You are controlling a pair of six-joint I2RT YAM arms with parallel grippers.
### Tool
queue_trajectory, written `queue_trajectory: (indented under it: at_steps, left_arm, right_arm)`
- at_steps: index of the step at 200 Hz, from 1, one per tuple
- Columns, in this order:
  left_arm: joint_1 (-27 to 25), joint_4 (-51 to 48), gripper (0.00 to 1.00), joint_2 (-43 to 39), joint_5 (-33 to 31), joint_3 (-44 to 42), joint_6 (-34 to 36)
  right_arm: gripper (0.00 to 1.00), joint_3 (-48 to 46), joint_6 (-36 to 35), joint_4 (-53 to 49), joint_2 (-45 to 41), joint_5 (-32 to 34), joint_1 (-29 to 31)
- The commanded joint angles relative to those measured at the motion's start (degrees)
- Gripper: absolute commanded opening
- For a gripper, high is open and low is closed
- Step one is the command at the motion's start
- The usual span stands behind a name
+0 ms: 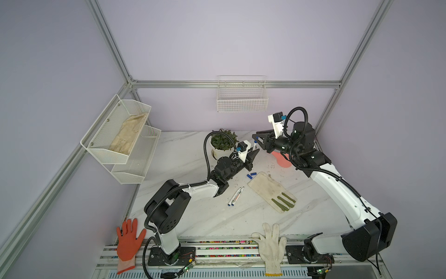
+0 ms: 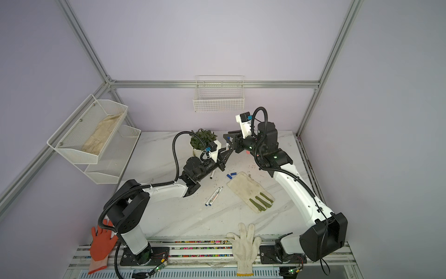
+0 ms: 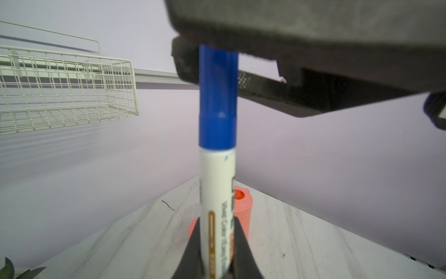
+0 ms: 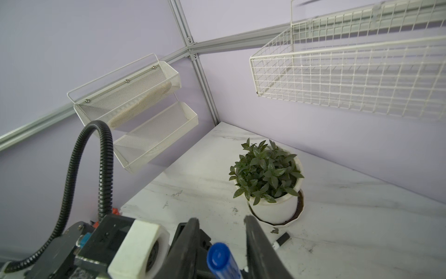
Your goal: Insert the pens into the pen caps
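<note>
1. Nearest, two slim white plastic marker pens with blue ends (image 1: 236,196) lie side by side on the marbled table (image 1: 217,217). Just beyond them, two short blue plastic caps (image 1: 251,175) lie loose. Only the top views show these.
2. I judge them light, stiff and smooth, apt to roll or swivel. Grip a pen mid-barrel and a cap across its sides.
3. Farther back, raised above the table, the left gripper (image 3: 217,219) pinches a white printed pen (image 3: 216,188) low on its barrel. A blue cap (image 3: 217,84) sits over its tip.
4. Only the right wrist view shows the right gripper (image 4: 220,218) spread, with a gap either side of that cap's end. Beyond, a black-ended pen (image 4: 281,240) lies beside the white plant pot (image 4: 277,210).
</note>
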Motion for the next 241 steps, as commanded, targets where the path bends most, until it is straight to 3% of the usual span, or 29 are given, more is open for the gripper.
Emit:
queue_trajectory:
  at_steps: [1, 70, 110, 130, 155, 170, 196, 225, 241]
  left_arm:
    - [-0.43, 2.87, 0.00, -0.41, 0.43, -0.80, -1.27]
    - [0.02, 4.63, 0.00, -4.00, 1.86, 0.87, -6.44]
    - [8.09, 17.74, 0.00, -2.80, 10.24, 6.24, -27.90]
    - [11.44, 20.12, 0.00, -2.07, 10.66, 8.57, -33.45]
    - [12.73, 12.17, 0.00, -5.03, 6.03, 8.25, -25.83]
    - [12.69, 3.68, 0.00, -7.91, -1.52, 7.78, -19.79]
    - [12.04, -7.45, 0.00, -12.23, -15.42, 7.22, -12.50]
    - [9.04, -8.73, 0.00, -13.78, -27.19, 6.06, -2.29]
    - [7.35, -4.85, 0.00, -13.45, -30.22, 5.22, 2.29]
  right_arm:
    - [0.19, -0.43, 0.55, 0.79, 1.23, -0.13, 0.34]
    - [0.11, -6.69, 3.83, -4.06, 4.81, -4.52, 0.33]
    - [0.07, -9.85, 3.78, -11.31, 7.65, -7.41, 0.35]
    - [0.05, -10.27, 3.91, -14.02, 8.79, -6.68, 0.35]
    - [0.02, -10.02, 3.59, -16.83, 10.00, -6.93, 0.35]
    - [0.01, -9.65, 2.47, -19.25, 10.51, -6.90, 0.35]
    - [0.00, -7.90, -2.08, -25.89, 11.36, -0.66, 0.43]
    - [0.00, -7.75, -2.77, -27.96, 12.01, 2.14, 1.35]
    - [0.00, -8.16, -2.80, -27.70, 12.18, 1.84, 1.83]
